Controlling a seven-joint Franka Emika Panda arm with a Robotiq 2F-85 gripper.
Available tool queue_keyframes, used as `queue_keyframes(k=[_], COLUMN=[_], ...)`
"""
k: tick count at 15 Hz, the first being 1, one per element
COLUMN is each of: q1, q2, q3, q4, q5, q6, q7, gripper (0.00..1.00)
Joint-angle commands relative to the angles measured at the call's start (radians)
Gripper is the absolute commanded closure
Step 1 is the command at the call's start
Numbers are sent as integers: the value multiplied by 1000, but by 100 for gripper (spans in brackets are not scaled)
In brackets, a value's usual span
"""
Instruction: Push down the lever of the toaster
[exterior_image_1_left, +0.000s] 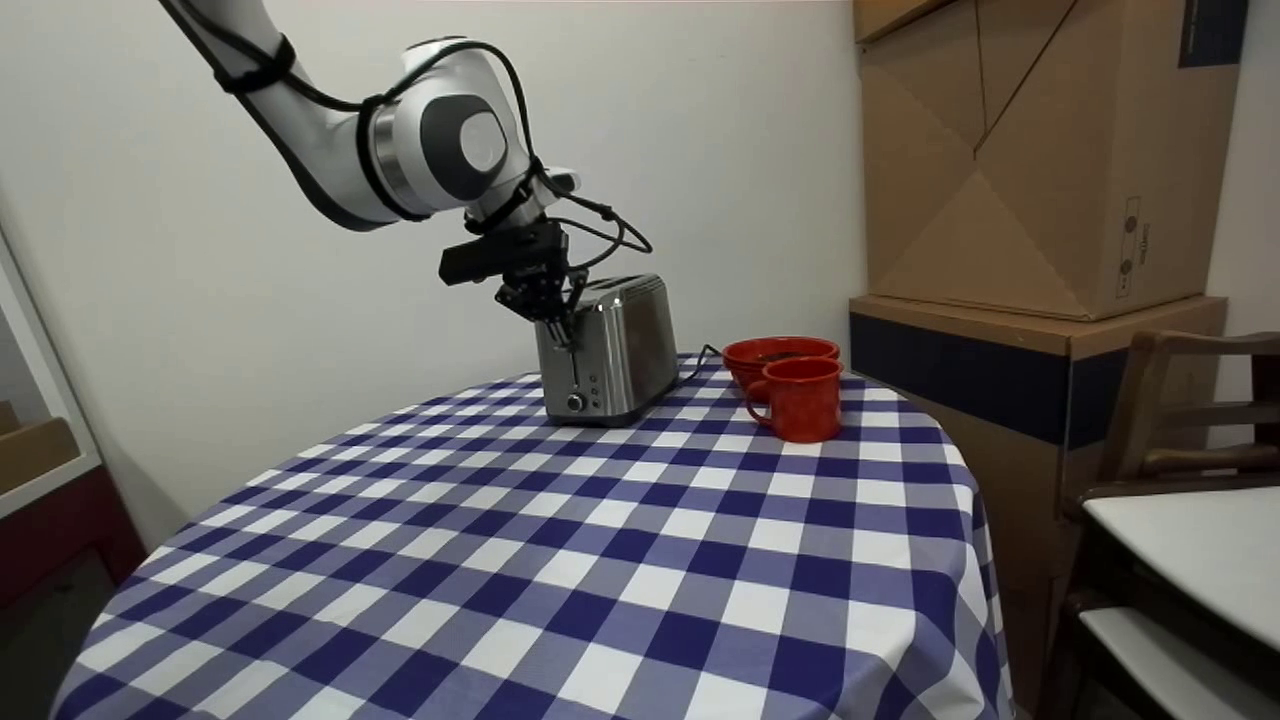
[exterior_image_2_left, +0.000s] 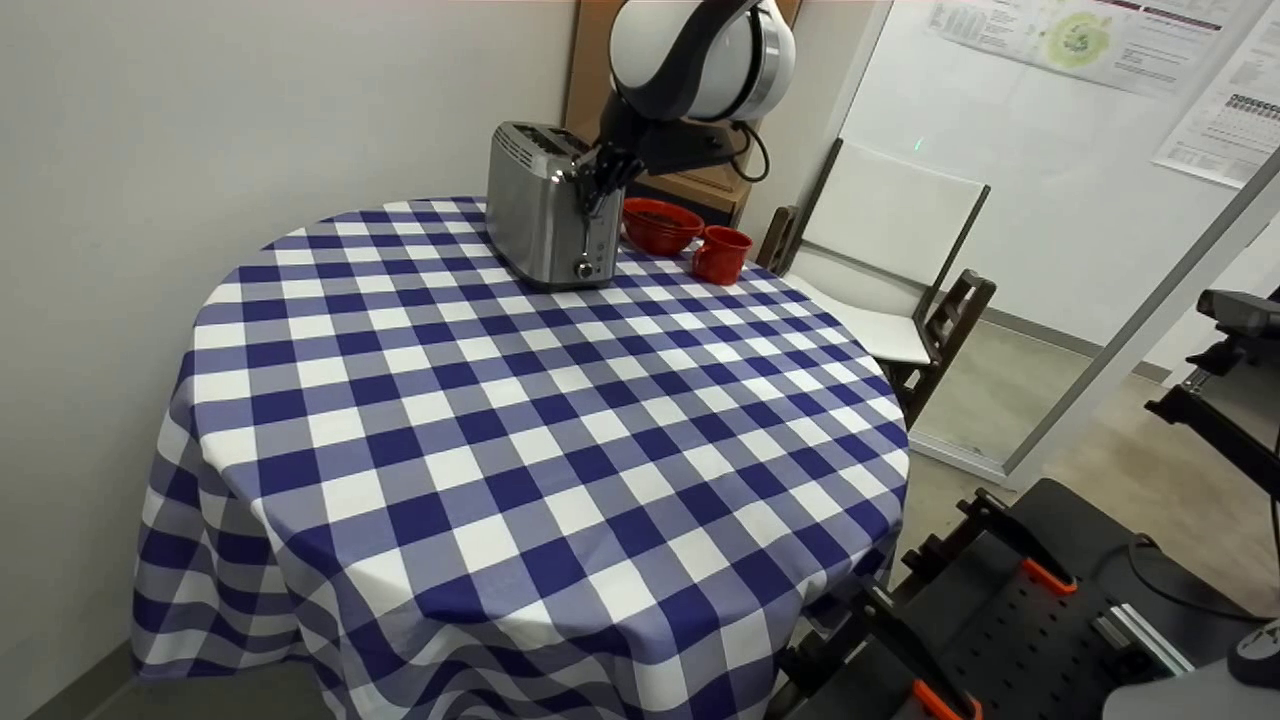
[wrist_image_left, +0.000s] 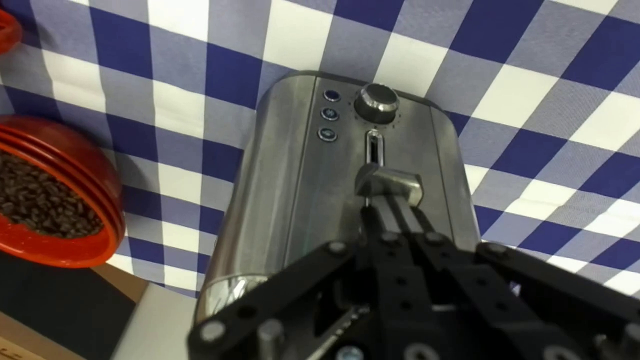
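The silver toaster (exterior_image_1_left: 645, 340) stands upright on the checkered table; it also shows in an exterior view (exterior_image_2_left: 525, 210) and in the wrist view (wrist_image_left: 270, 190). Its metal lever (wrist_image_left: 392, 181) sits partway along a vertical slot, with part of the slot visible between it and the knob (wrist_image_left: 377, 102). My gripper (wrist_image_left: 395, 202) has its two fingers close together with nothing between them. The fingertips are at the upper side of the lever and appear to touch it. In both exterior views the gripper (exterior_image_1_left: 563, 338) (exterior_image_2_left: 590, 200) points down at the toaster's control end.
Red bowls (exterior_image_1_left: 780, 350) stand beside the toaster, with dark beans in the top one (wrist_image_left: 45, 200). A red mug (exterior_image_1_left: 805, 400) is near them. A wall (exterior_image_1_left: 300, 250) is behind the table, and large cardboard boxes (exterior_image_1_left: 1000, 180) are stacked beyond the table edge.
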Motion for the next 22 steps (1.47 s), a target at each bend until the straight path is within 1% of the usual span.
queue_keyframes(k=[1,9,14,16,18,22], q1=[3,-7,-8,-15,-29,-66], q2=[59,123,121,96,47,-76], q3=[-4,-1,-4,7,26,61], q4=[36,17,11,1,-23,-78], q5=[-9,-7,-7,1,12,46], q6=[31,88,95,66,-5,-192], q7=[15,9,10,9,4,-8], gripper=[100,100,100,100,100,100])
